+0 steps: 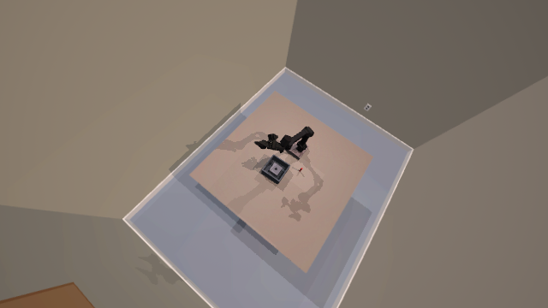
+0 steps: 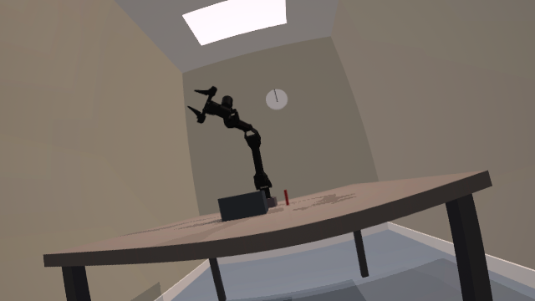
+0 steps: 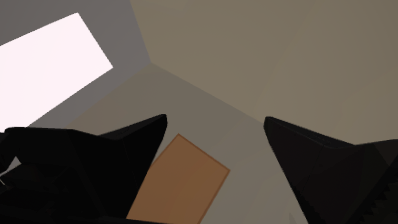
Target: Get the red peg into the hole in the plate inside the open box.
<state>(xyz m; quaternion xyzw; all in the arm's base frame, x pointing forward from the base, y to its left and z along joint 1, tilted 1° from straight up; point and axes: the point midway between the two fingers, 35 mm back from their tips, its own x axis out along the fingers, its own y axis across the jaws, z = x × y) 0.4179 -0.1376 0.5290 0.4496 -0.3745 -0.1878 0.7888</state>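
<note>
The red peg [image 1: 300, 169] [image 2: 286, 197] stands upright on the table, beside the box and apart from it. The open dark box [image 1: 266, 175] [image 2: 243, 206] sits on the table; the light plate [image 1: 272, 172] with a small dark hole lies at its bottom. In the exterior view the box wall hides the inside. My gripper [image 2: 191, 99] [image 3: 214, 120] is open and empty, raised high above the table and pointing away from the box and peg. The wrist view shows neither peg nor box, only the two spread fingers against the walls.
The arm's base [image 1: 298, 151] [image 2: 272, 201] stands on the table [image 1: 317, 239] [image 2: 326, 221] close behind the box and peg. Shadows of the arm fall across the table top. A lit ceiling panel [image 2: 242, 18] [image 3: 45, 65] and a brown panel [image 3: 187, 175] are far off in the room.
</note>
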